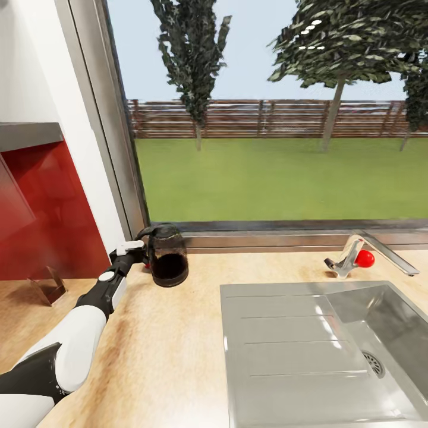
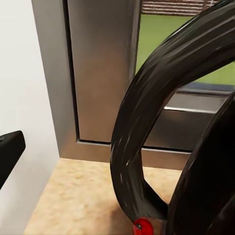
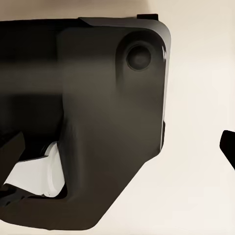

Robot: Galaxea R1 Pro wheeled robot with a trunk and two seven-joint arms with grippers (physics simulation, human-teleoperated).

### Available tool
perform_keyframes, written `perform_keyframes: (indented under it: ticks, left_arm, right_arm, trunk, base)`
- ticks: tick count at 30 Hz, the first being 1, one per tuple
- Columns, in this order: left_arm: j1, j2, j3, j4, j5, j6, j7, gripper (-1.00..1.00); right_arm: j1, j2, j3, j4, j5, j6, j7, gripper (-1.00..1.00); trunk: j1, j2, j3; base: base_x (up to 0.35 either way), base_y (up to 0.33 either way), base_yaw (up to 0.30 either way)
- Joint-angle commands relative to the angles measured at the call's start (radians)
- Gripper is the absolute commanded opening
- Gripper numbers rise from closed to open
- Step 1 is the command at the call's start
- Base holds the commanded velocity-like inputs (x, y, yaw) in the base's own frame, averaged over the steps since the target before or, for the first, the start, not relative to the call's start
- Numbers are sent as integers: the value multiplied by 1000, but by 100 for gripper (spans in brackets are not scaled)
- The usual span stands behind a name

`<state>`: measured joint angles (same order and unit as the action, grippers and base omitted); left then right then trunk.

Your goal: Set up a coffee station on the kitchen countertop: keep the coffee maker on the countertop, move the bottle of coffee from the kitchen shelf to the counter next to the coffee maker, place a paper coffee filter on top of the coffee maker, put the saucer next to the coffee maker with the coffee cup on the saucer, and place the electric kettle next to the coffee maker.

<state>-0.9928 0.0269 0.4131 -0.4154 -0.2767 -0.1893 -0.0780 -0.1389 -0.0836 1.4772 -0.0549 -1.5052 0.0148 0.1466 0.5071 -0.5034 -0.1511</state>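
Note:
The black electric kettle stands on the light wood countertop under the window, left of the sink. My left gripper reaches to its handle from the left. In the left wrist view the curved handle looms very close, with a red switch at its foot, and one black finger stands well off to the side, so the jaws look open. In the right wrist view, widely spread fingertips sit before a dark part of my own body. The coffee maker, bottle, filter, saucer and cup are out of view.
A steel sink with drainboard fills the right of the counter, with a faucet with a red knob behind it. A red backsplash and a small brown stand are at the left. The window frame rises just behind the kettle.

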Motion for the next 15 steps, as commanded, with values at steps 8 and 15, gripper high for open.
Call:
perform_keyframes:
  ticks: [8, 15]
  left_arm:
    - [-1, -1, 7, 1, -8, -4, -8, 100]
    - [1, -1, 9, 1, -7, -8, -8, 100]
  right_arm:
    - [-1, -1, 8, -2, -10, 2, 1, 100]
    - [-1, -1, 8, -1, -11, 1, 1, 100]
  trunk:
    - [0, -2, -13]
    - [0, -2, -18]
  base:
    - [0, 0, 0]
    - [0, 0, 0]
